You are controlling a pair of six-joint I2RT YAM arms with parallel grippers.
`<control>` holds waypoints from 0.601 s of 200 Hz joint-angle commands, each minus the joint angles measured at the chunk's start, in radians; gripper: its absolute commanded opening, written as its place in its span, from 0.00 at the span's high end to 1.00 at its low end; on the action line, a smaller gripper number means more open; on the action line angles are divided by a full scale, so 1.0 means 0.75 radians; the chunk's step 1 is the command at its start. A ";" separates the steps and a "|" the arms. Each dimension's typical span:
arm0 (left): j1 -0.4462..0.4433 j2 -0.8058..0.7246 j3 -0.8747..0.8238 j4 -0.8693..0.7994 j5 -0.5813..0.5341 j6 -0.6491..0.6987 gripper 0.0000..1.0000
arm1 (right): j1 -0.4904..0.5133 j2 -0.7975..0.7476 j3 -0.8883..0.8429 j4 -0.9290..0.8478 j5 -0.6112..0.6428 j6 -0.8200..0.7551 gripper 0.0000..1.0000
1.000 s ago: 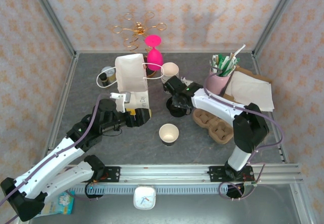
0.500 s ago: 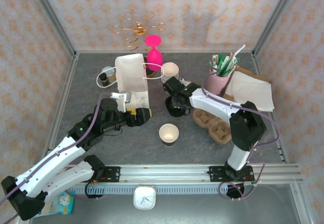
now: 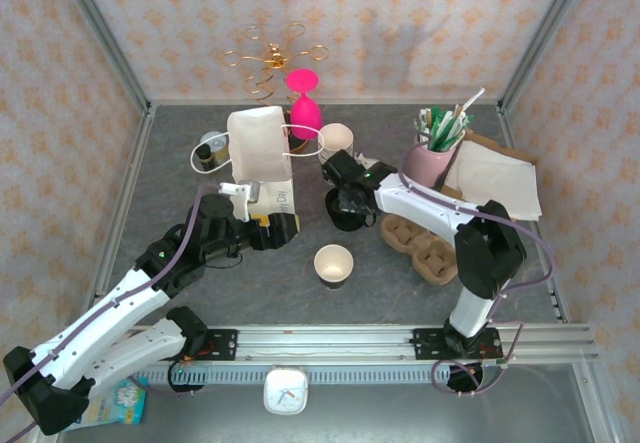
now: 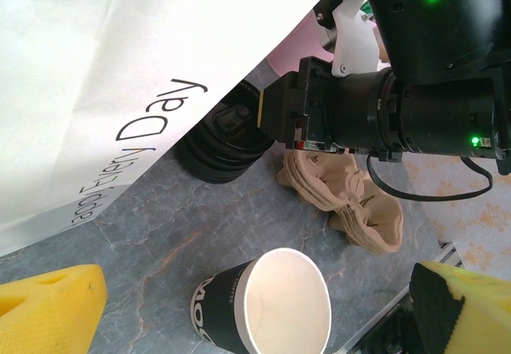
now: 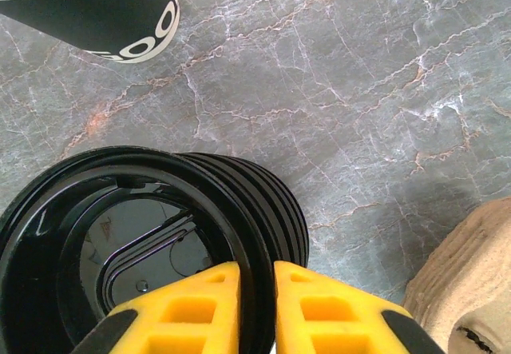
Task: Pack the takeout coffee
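One cropped lid pinched by right claw.

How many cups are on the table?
3. A black paper cup stands open near the front middle, a cream cup sits right of the white paper bag, and a pink cup holds straws at the right. Others may be hidden.

The walls are pale with small orange flower shapes all over. Grey metal posts stand in the corners. The table is dark grey with thin light cracks (like stone). The light is soft and even.
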 commanded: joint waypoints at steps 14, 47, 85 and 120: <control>-0.012 -0.014 0.043 -0.006 -0.060 -0.067 0.01 | -0.020 -0.100 0.041 -0.055 0.006 -0.024 0.85; -0.084 0.018 0.089 -0.029 -0.137 -0.126 0.04 | -0.024 -0.192 0.005 -0.041 -0.024 -0.036 0.85; -0.269 0.152 0.162 -0.049 -0.329 -0.226 0.06 | -0.024 -0.309 -0.045 -0.060 -0.046 -0.072 0.85; -0.389 0.320 0.225 0.005 -0.473 -0.356 0.11 | -0.024 -0.414 -0.098 -0.066 -0.096 -0.113 0.85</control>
